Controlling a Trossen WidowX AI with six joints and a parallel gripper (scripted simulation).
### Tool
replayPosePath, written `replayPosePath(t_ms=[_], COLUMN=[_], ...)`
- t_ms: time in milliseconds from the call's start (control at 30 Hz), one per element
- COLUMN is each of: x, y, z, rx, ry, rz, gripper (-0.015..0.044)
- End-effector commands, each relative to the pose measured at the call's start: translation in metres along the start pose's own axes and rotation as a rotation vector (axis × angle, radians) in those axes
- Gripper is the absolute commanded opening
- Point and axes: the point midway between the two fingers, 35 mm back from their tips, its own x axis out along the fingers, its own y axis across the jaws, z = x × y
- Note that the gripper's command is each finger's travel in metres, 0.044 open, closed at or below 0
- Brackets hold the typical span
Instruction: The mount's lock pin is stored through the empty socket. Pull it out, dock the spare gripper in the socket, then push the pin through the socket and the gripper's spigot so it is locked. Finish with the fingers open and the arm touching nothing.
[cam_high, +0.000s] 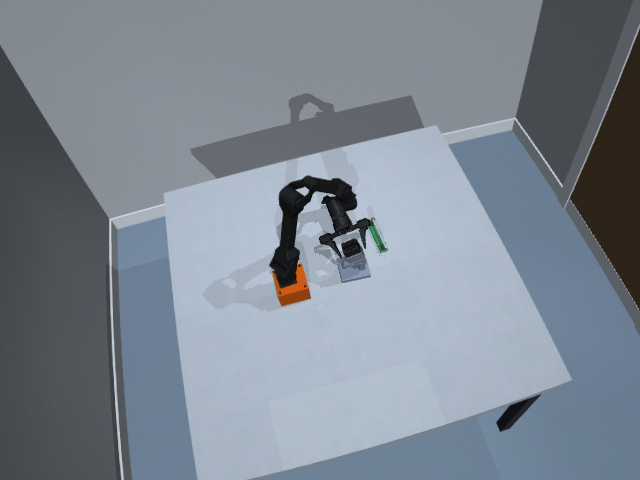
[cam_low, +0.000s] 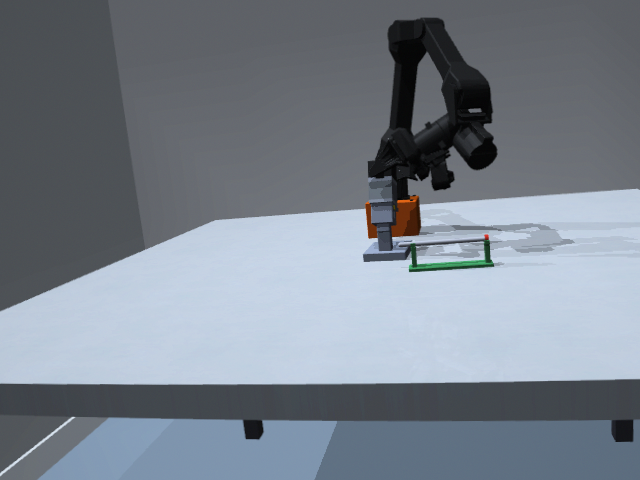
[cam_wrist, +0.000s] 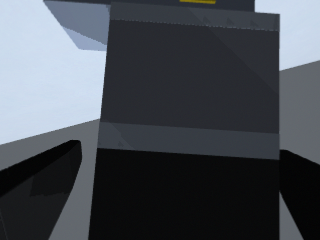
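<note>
The mount (cam_high: 354, 273) (cam_low: 385, 253) stands on the table with its socket (cam_low: 382, 213) on a short post. The spare gripper (cam_low: 381, 189) (cam_wrist: 190, 80), a grey block with a black top, stands upright on the socket; how deep its spigot sits is hidden. My gripper (cam_high: 353, 252) (cam_wrist: 177, 153) is open, its fingers apart on either side of the spare gripper's upper part, with gaps visible beside the left finger in the wrist view. The lock pin (cam_low: 449, 241), a thin grey rod with a red end, lies across the green rack (cam_high: 380, 242) (cam_low: 452, 266), outside the socket.
The orange arm base (cam_high: 292, 291) (cam_low: 407, 219) is left of the mount in the top view. The green rack stands close to the mount's right side there, near my right finger. The table (cam_high: 361, 335) carries all of them.
</note>
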Motion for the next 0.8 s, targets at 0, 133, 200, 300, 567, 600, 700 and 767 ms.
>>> replayPosePath(t_ms=[0,133,200,300,567,600,700,767], x=[-0.005,-0.009,-0.011,-0.014,-0.022,-0.023,-0.024,-0.025], y=[0.000,0.000,0.000,0.000,0.000,0.000,0.000,0.001], z=[-0.008,-0.016,-0.020,-0.026,-0.042,-0.044,-0.048,-0.052], rx=[0.002,-0.005,-0.008,-0.013,-0.027,-0.030,-0.032,-0.032], ry=[-0.001,0.003,0.005,0.008,0.016,0.018,0.011,0.002], rz=[0.000,0.000,0.000,-0.001,-0.001,-0.001,-0.006,-0.012], gripper=[0.0440,0.0440,0.0440,0.0440,0.0440,0.0440,0.0440,0.0440])
